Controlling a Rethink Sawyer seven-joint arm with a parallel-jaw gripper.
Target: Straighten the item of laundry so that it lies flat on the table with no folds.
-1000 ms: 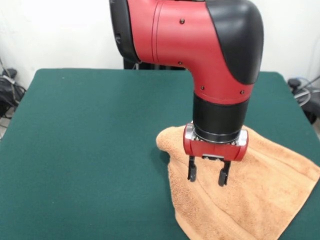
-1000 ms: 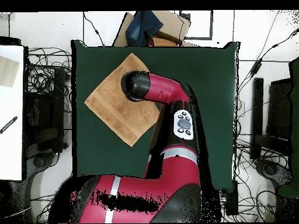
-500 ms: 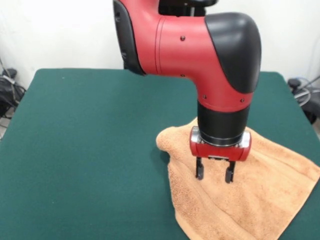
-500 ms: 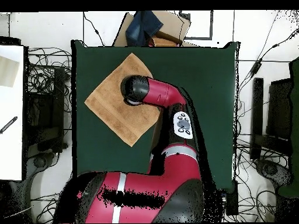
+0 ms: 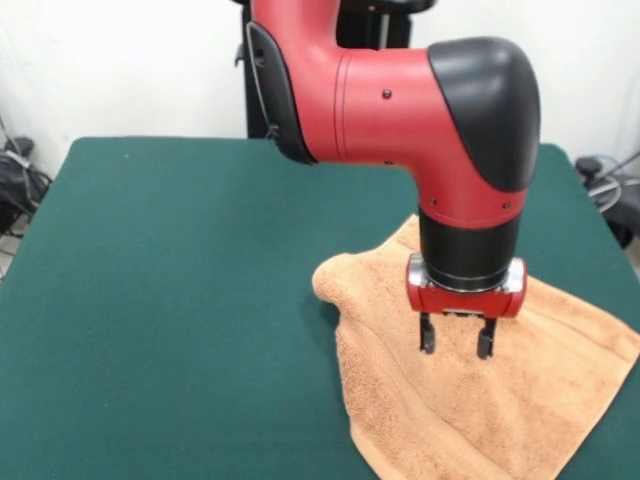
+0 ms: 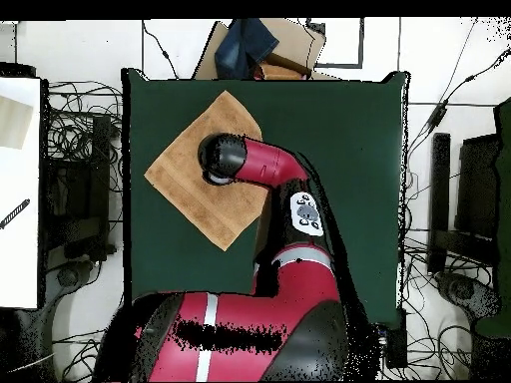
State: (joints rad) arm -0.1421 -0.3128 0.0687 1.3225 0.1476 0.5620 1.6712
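The towel [image 5: 480, 400] lies spread on the table [image 5: 180, 300], its one corner bunched into a raised fold. Directly above its middle the arm [image 5: 400, 110] points straight down; the gripper [image 5: 457, 340] hangs with fingers parted, empty, seemingly just clear of the cloth.

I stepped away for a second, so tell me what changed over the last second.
The claw slid sideways over the towel, toward the right of the front view, still open and holding nothing. It hangs above the cloth. The towel kept its shape, with the bunched fold at its corner, and stayed in place on the table.
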